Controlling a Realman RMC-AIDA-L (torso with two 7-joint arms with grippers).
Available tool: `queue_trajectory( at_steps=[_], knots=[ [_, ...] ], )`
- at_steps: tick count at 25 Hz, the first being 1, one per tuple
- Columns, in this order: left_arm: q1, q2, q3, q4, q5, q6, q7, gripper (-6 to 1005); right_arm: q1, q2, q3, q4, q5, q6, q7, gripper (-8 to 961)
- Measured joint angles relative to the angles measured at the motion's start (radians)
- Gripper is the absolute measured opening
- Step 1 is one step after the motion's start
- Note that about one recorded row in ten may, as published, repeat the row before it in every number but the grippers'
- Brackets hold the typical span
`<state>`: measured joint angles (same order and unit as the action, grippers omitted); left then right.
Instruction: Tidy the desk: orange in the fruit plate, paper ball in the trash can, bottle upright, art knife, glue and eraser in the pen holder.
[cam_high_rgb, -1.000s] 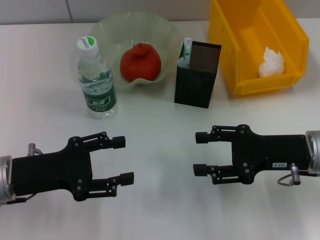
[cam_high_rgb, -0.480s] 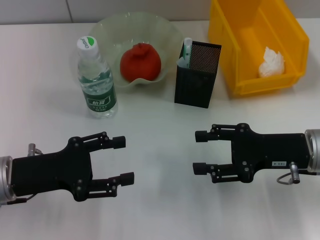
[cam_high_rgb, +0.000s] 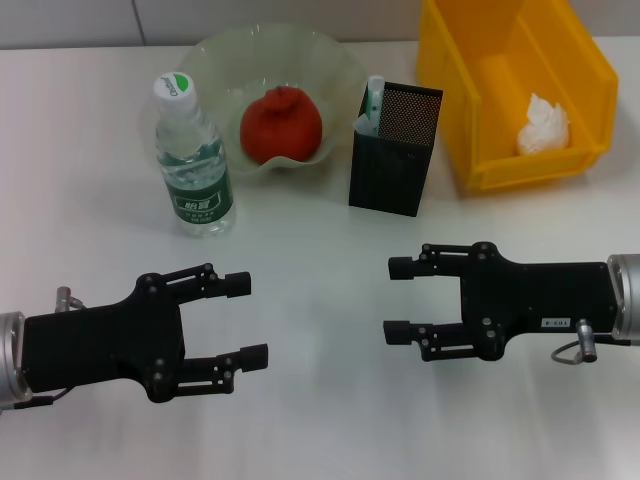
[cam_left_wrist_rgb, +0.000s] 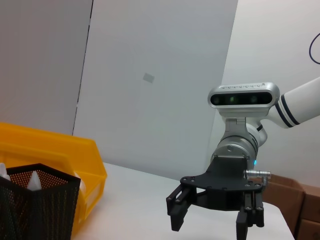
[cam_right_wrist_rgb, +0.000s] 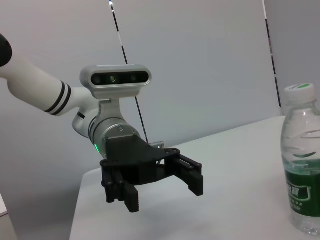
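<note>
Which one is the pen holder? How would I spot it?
Find the big yellow trash can at the table's far right. Just left of it, beside the green fruit plate, stands the pen holder: the only tall, square black mesh box.

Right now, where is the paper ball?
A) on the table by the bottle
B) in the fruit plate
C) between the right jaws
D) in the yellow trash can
D: the paper ball lies inside the trash can, against its far right wall; both grippers are empty.
</note>
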<state>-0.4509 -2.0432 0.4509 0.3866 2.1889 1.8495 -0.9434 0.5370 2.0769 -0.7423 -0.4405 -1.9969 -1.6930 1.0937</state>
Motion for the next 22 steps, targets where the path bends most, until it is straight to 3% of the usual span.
queue_trajectory(
  at_steps=[22],
  knots=[
    [-0.003, 0.003, -0.002, 0.002, -0.002, -0.001, 0.003, 801, 0.012, 0.0, 0.0, 0.0, 0.0, 0.003, 0.013, 752]
  ],
)
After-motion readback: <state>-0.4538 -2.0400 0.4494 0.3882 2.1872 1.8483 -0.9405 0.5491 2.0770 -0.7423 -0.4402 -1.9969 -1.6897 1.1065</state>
